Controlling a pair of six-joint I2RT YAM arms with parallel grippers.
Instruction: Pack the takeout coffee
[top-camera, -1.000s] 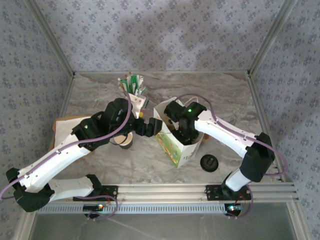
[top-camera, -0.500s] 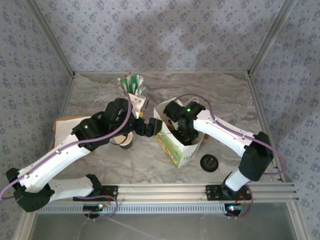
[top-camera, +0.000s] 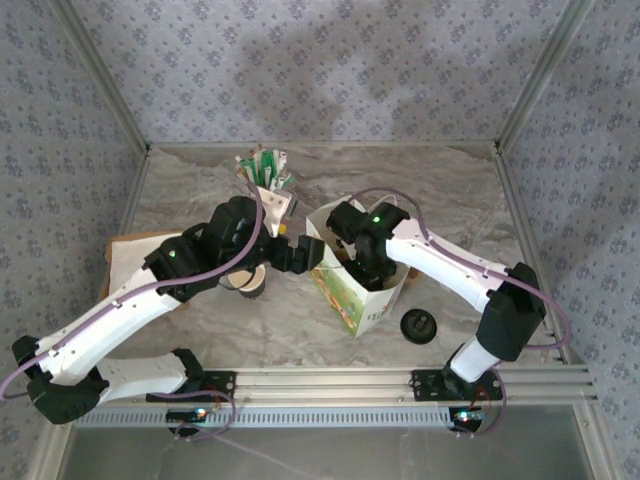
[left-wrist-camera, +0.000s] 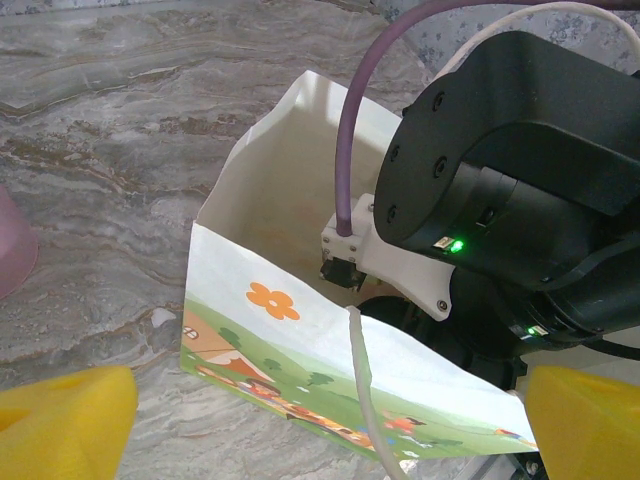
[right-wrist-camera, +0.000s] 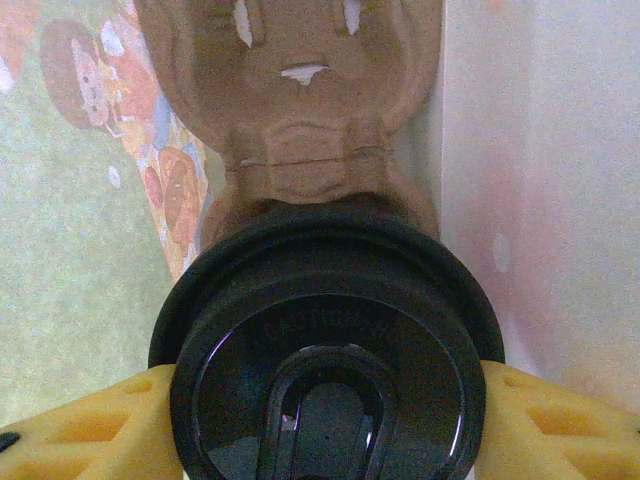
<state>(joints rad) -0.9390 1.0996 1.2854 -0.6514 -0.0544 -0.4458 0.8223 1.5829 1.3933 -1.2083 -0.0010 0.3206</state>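
— One cup is all I care about. Where is the takeout coffee (right-wrist-camera: 325, 340)?
— Down inside the white bag (top-camera: 365, 305). The right wrist camera looks straight onto its round black lid, with the bag's printed wall to the left and its plain pale wall to the right.
— Who has it?
— The right gripper (right-wrist-camera: 325, 425). Its yellow fingers (right-wrist-camera: 90, 425) press against the cup from both sides, just under the lid's rim, so it is clamped on the coffee.
— Anything else in there?
— A brown moulded cardboard carrier (right-wrist-camera: 300, 110), just past the cup. Whether it touches the lid's far edge, I cannot tell.
— And the other arm?
— The left gripper (left-wrist-camera: 320, 430) faces the bag's printed side with its fingers spread wide apart. From above it sits just beside the bag's left rim; I cannot make out any contact.
— What lies around the bag?
— On the marble table (top-camera: 300, 320), a loose black lid (top-camera: 420, 326) lies near the bag's right side, apart from it. A lidless paper cup (top-camera: 250, 282) stands under the left arm, and a holder of sticks (top-camera: 265, 172) stands farther back.
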